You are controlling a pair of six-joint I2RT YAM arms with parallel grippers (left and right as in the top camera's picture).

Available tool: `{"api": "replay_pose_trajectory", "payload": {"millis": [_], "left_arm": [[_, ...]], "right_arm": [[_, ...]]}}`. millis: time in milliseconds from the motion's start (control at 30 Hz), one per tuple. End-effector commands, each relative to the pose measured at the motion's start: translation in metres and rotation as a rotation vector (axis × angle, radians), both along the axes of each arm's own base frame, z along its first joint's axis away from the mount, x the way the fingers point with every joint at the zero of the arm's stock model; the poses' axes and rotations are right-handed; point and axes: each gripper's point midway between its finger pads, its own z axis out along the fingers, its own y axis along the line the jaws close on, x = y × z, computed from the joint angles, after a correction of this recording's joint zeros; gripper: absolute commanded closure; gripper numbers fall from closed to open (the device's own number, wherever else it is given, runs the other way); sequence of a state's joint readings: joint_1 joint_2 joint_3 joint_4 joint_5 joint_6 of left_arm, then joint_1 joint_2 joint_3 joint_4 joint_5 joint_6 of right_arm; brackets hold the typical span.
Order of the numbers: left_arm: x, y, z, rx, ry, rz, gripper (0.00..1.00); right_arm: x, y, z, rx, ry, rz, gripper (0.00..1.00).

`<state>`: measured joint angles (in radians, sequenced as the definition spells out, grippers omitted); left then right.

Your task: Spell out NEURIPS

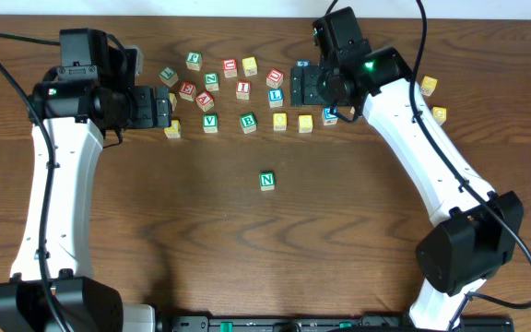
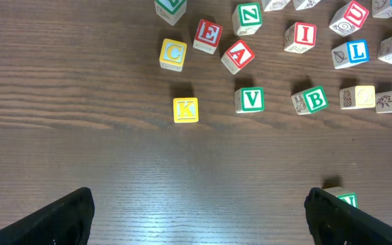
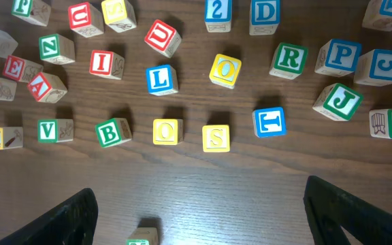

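Observation:
A green N cube (image 1: 266, 181) sits alone mid-table; it peeks out at the bottom of the right wrist view (image 3: 143, 237) and behind a finger in the left wrist view (image 2: 344, 198). In the back cluster lie the red E (image 3: 15, 67), red U (image 3: 162, 36), green R (image 3: 289, 58), red I (image 3: 105, 62), blue P (image 3: 338, 57) and yellow S (image 3: 216, 137). My left gripper (image 1: 167, 108) (image 2: 199, 221) hovers open at the cluster's left end. At the cluster's right end my right gripper (image 1: 295, 86) (image 3: 203, 218) is open too. Neither holds anything.
Other cubes crowd the cluster: K (image 2: 186, 109), V (image 2: 250, 99), B (image 2: 311, 99), A (image 2: 237, 55), L (image 3: 160, 79), T (image 3: 269, 122), J (image 3: 339, 102), D (image 3: 265, 15). Two yellow cubes (image 1: 429, 86) lie beyond the right arm.

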<state>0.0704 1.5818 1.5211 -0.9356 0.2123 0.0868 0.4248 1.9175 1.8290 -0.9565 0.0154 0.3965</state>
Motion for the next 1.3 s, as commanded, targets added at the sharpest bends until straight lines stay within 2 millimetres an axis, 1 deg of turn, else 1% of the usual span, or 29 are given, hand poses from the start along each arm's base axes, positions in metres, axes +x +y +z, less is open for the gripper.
{"api": "replay_pose_trajectory", "payload": {"millis": [0,400,467,500,633,833,900,1000,1067,1267], "left_arm": [[0.003,-0.001,0.011,-0.001,-0.030,-0.020,0.02],[0.003,-0.001,0.011,-0.001,-0.030,-0.020,0.02],[0.003,-0.001,0.011,0.000,-0.031,-0.020,0.03],[0.003,-0.001,0.011,0.000,-0.031,-0.020,0.02],[0.003,-0.001,0.011,0.000,-0.031,-0.020,0.03],[0.003,-0.001,0.011,0.000,-0.031,-0.020,0.02],[0.003,-0.001,0.011,-0.001,-0.030,-0.020,0.02],[0.003,-0.001,0.011,-0.001,-0.030,-0.020,0.02],[0.003,-0.001,0.011,0.000,-0.031,-0.020,0.02],[0.003,-0.001,0.011,-0.001,-0.030,-0.020,0.02]], "right_arm": [[-0.002,0.003,-0.001,-0.009,0.000,0.015,0.08],[-0.005,0.002,-0.002,-0.016,0.014,0.015,0.08],[-0.005,0.002,-0.003,-0.019,0.016,0.020,0.04],[-0.006,0.002,-0.003,-0.025,0.014,0.031,0.01],[-0.009,0.000,-0.005,-0.049,0.026,0.061,0.01],[-0.006,0.003,-0.003,-0.035,0.009,0.063,0.01],[-0.008,0.008,-0.003,-0.013,0.018,0.080,0.01],[-0.011,0.022,-0.001,0.035,0.020,0.151,0.02],[-0.011,0.029,0.002,0.048,0.007,0.166,0.02],[-0.007,0.060,0.019,0.053,-0.035,0.242,0.01]]}}
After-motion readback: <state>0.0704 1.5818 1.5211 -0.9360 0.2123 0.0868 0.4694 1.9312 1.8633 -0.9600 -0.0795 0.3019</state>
